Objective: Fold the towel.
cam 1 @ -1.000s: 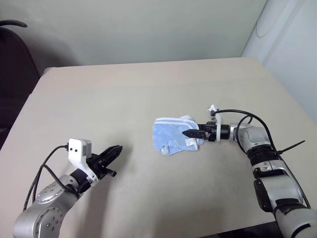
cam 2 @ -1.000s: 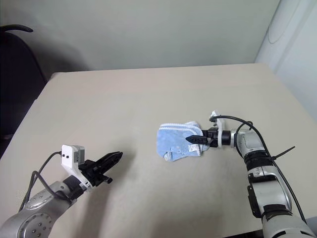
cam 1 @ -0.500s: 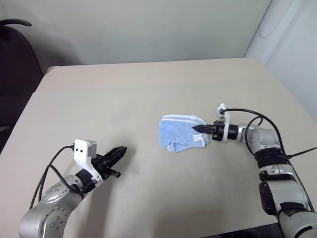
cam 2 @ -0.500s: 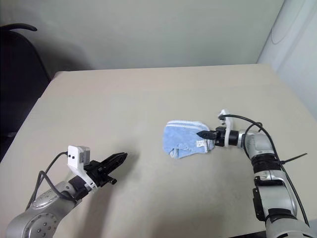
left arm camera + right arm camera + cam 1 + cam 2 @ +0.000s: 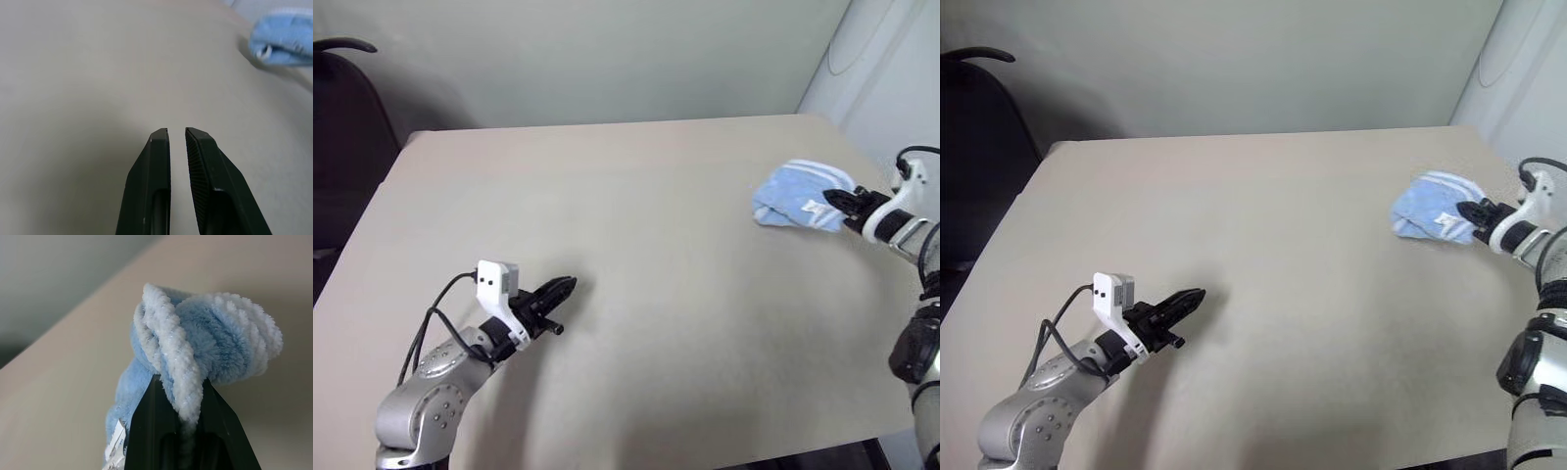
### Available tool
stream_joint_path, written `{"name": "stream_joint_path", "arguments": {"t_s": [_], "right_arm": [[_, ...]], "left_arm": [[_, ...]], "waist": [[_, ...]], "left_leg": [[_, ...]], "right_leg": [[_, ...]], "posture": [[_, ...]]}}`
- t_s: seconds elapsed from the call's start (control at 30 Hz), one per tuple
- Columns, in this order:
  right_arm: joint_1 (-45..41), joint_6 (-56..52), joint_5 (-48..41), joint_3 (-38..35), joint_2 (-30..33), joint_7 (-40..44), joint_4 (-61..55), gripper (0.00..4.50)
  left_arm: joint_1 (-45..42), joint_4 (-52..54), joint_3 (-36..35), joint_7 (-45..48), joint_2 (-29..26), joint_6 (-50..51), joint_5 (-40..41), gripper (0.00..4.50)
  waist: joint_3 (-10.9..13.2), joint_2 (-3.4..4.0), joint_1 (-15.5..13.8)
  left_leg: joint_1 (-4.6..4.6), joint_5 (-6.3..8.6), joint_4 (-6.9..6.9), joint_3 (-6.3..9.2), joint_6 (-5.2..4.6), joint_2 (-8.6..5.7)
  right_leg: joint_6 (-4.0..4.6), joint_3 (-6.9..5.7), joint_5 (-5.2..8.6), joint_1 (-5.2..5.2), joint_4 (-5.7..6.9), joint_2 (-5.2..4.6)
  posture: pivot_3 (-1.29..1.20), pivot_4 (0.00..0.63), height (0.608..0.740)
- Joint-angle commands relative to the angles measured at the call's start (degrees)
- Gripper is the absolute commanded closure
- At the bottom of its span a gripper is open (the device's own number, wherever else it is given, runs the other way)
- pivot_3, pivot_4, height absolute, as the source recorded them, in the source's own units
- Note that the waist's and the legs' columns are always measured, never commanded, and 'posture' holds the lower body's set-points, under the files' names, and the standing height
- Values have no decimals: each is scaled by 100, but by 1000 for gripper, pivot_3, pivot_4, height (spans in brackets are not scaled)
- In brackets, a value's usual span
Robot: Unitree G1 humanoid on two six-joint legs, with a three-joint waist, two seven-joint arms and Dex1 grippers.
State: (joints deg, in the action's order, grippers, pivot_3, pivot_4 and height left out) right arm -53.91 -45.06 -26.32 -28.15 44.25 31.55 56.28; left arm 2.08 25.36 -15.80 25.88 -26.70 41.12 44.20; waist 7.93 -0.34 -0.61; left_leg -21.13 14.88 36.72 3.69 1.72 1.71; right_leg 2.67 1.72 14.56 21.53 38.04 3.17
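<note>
My right gripper (image 5: pixel 850 201) is clamped on a bunched fold of the towel (image 5: pixel 800 195), the white-edged terry pinched between the two black fingers (image 5: pixel 146 431), and holds it at the far right of the beige surface (image 5: pixel 636 215), near the right edge. The light blue cloth trails from the fingertips toward the middle of the surface, a crumpled bundle rather than a flat sheet, with a small white tag (image 5: pixel 114 447) hanging beside one finger. Whether it rests on the surface or hangs just above, I cannot tell.

My left gripper (image 5: pixel 558 291) is all but closed on nothing, a thin slit between its fingers, low over the near left of the surface and pointing across at the towel, which lies well apart from it, away to the right and farther back. The right arm is plainly the nearer one.

A second ago the towel sat near the middle of the surface with my right gripper at its edge; it has since been carried well to the right. The left gripper has barely shifted.
</note>
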Motion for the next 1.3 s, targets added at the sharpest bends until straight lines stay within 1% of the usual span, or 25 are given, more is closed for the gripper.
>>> {"name": "stream_joint_path", "arguments": {"t_s": [0.03, 0.13, 0.17, 0.2, 0.33, 0.53, 0.67, 0.73, 0.87, 0.93, 1.0, 1.1, 1.17, 1.27, 1.3], "right_arm": [[-157, 265, 184, -41, 79, -545, 488, 4453], [-195, 507, 343, 52, 63, -759, 750, 4453], [-205, 579, 391, 79, 70, -806, 807, 3874], [-216, 642, 426, 107, 76, -776, 841, 3622], [-176, 786, 587, 349, 132, -451, 732, 2195], [31, 732, 372, 87, 362, -367, 425, 94], [317, 1203, 471, -57, 488, -739, 13, 38], [409, 1477, 482, 11, 442, -613, -417, 38], [904, 2033, 648, 819, 56, 207, -2134, 38], [1144, 2309, 683, 1345, -245, 673, -3048, 38], [1244, 2348, 605, 1694, -567, 964, -3623, 38], [1195, 2125, 431, 2024, -1214, 1076, -3924, 38], [1244, 2232, 544, 2340, -1573, 1177, -3977, 38], [1461, 2570, 726, 2828, -2005, 1436, -3950, 38], [1533, 2726, 798, 2931, -2113, 1496, -3835, 38]], "left_arm": [[-94, 3, 113, 55, 21, -132, -83, 3857], [-109, 14, 136, 42, 53, -138, -103, 3857], [-95, 25, 126, 45, 58, -141, -103, 3857], [-79, 28, 109, 50, 61, -146, -101, 3857], [22, 74, 40, 22, 104, -168, -85, 3857], [-3, -35, -82, -120, 228, -222, -59, 3857], [-247, -202, -158, -199, 206, -222, -88, 3857], [-423, -349, -220, -305, 199, -317, -212, 3857], [-832, -909, -498, -553, 34, -829, -771, 3857], [-953, -1216, -603, -506, -198, -1208, -1136, 3857], [-939, -1398, -646, -341, -425, -1523, -1409, 3857], [-690, -1558, -668, -2, -734, -2086, -1795, 3857], [-435, -1539, -679, 168, -891, -2332, -1995, 3857], [-138, -1316, -870, 179, -824, -2371, -1906, 3857], [-24, -1170, -901, 99, -746, -2317, -1881, 3857]], "waist": [[2, 6, 14], [2, 12, 15], [1, 14, 14], [1, 14, 13], [1, 14, 11], [1, 15, -12], [1, 14, -40], [1, 16, -34], [1, 18, 54], [0, 16, 119], [0, 16, 159], [-1, 16, 167], [-1, 15, 164], [-4, 11, 106], [-7, 5, 89]], "left_leg": [[2, 7, -5, -3, -12, 0], [5, 12, -13, -5, -22, 0], [5, 13, -14, -6, -23, 0], [5, 13, -15, -6, -24, 0], [5, 15, -13, -6, -26, 0], [4, 15, -12, -6, -27, 0], [5, 15, -8, -6, -27, 0], [6, 15, -4, -6, -28, 0], [12, 15, -7, -9, -29, 1], [16, 17, -9, -5, -32, 8], [16, 18, -7, 13, -33, 9], [8, 17, -7, 24, -31, 7], [-5, 16, -2, 27, -25, 6], [-49, 11, 25, 32, -12, 6], [-70, 0, 35, 34, 9, 7]], "right_leg": [[0, 2, 0, 0, 1, 0], [0, 3, 0, 3, 2, 0], [0, 3, 0, 4, 2, 0], [0, 3, 1, 4, 2, 0], [0, 3, 0, 3, 1, 0], [0, 3, 1, 2, 1, 0], [-1, 2, 1, -2, 1, 0], [-1, 3, 1, -2, 3, 0], [-1, 3, 1, -1, 7, 6], [4, 12, -1, -1, 5, 24], [6, 24, -2, -1, -3, 47], [5, 36, -2, 8, -11, 53], [4, 41, -1, 20, -13, 52], [3, 42, -1, 56, -10, 52], [3, 41, -2, 76, -6, 52]], "posture": [[0, 150, 740], [0, 150, 740], [0, 150, 740], [0, 150, 740], [0, 150, 740], [0, 150, 740], [0, 150, 740], [0, 150, 740], [0, 150, 740], [0, 150, 740], [0, 150, 740], [0, 150, 740], [0, 150, 740], [0, 150, 740], [0, 150, 740]]}}
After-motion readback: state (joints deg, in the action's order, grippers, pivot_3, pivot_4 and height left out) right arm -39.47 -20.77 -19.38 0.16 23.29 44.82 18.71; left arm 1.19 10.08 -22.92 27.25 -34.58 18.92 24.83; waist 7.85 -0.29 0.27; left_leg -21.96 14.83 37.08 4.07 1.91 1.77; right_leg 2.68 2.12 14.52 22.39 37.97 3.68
